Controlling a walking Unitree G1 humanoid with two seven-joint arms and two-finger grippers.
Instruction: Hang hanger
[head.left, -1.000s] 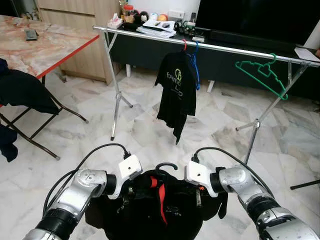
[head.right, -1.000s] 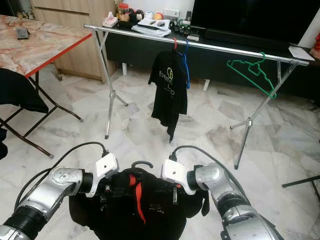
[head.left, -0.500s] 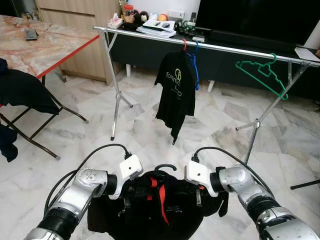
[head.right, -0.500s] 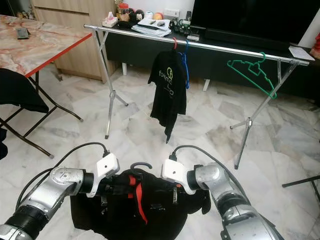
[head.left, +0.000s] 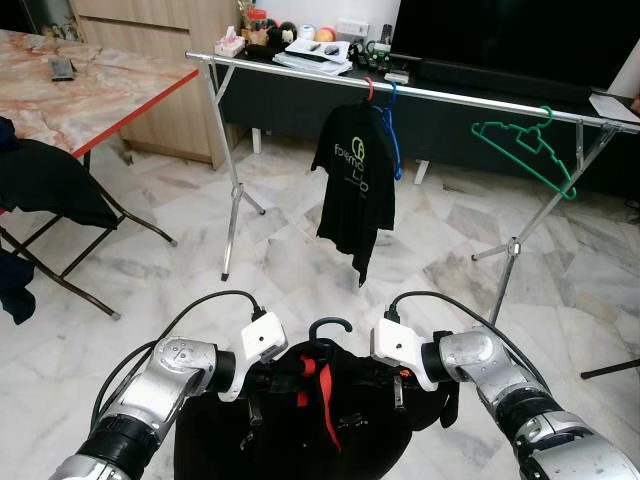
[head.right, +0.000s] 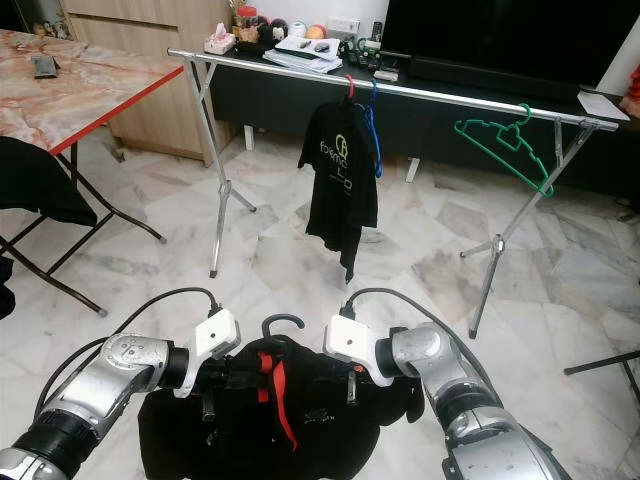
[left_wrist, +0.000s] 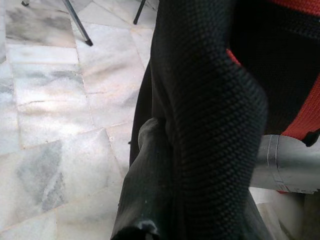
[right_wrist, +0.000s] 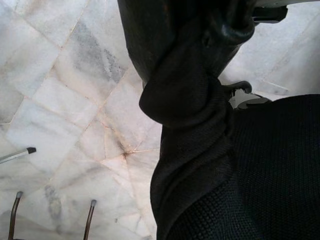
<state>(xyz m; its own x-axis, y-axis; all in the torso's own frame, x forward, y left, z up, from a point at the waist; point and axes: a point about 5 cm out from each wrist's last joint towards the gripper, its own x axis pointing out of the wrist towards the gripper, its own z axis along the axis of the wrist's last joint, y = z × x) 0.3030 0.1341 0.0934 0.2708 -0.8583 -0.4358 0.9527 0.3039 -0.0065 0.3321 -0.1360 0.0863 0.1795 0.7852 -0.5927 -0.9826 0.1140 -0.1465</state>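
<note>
Left gripper: bottom centre-left of the left eye view, fingers buried in black cloth; it seems clamped on the left shoulder of the shirt
Right gripper: bottom centre-right, level with the left one, apparently pinching the other shoulder; its wrist view shows bunched black knit against the fingers
Shirt: black with a red stripe, stretched between the two grippers and hanging below them, low in the frame
Hook: dark hanger hook rising from the collar, midway between the grippers, curl pointing up
Long axis: the hanger runs left to right across the frame, roughly parallel to the rail
Rail: silver bar across the upper frame, well beyond and above the hook, over marble floor
Free span: between the hung black shirt at upper centre and the green hanger at upper right
Nearer arm: neither; the hook sits centred, so I judge both must lift and carry it forward together
</note>
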